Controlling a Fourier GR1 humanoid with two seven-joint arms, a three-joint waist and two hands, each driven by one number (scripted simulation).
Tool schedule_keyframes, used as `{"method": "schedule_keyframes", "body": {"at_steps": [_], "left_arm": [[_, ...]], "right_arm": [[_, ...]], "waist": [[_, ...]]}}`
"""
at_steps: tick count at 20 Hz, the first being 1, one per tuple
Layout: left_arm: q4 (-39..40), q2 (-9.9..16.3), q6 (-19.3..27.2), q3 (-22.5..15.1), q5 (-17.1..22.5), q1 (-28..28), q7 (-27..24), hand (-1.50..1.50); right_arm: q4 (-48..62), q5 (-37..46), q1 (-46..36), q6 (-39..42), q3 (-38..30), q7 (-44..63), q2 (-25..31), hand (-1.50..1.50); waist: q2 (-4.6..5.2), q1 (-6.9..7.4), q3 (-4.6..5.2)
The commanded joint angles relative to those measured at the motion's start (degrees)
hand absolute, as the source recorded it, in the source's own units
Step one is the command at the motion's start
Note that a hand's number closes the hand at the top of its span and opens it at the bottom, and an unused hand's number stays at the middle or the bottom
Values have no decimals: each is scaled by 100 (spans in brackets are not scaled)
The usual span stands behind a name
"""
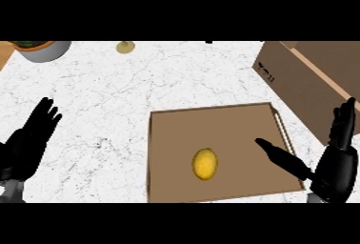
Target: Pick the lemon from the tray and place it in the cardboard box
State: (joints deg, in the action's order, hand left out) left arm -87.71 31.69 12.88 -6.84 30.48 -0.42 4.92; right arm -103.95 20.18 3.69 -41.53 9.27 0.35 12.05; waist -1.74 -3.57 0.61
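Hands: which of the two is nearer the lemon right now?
The right hand: its thumb reaches over the tray toward the lemon. The left hand rests open, off the tray.

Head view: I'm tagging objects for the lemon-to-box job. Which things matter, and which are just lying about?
Part of the job:
lemon
tray under it
cardboard box
right robot hand, open beside the tray

Lying about:
grey pot with a plant
small pale round object
left robot hand, open, resting
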Motion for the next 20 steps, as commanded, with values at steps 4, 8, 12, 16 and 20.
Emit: {"method": "schedule_keyframes", "body": {"at_steps": [4, 8, 12, 16, 20], "left_arm": [[-233, 5, -105, -1, 34, 46, -52, 0], [-311, 40, -138, -37, 10, 30, -8, 0], [-334, 147, -233, 76, 92, -74, 56, 0], [-348, 118, -270, 32, 80, -87, 77, 0], [-322, -28, -316, -99, 18, -131, 18, 0]], "right_arm": [[43, 1886, 1288, 439, 940, 1561, 305, -150], [-204, 2675, 1598, 1192, 1178, 2774, 436, -150], [-625, 3263, 1439, 2206, 1464, 4155, 274, -150], [-1155, 3811, 1031, 3350, 1882, 5682, -180, -150], [-1419, 4115, 318, 4555, 2290, 7183, -1008, -150]], "waist": [[137, 145, 47], [171, 229, 42], [195, 378, 34], [187, 479, 10], [198, 491, -16]]}}
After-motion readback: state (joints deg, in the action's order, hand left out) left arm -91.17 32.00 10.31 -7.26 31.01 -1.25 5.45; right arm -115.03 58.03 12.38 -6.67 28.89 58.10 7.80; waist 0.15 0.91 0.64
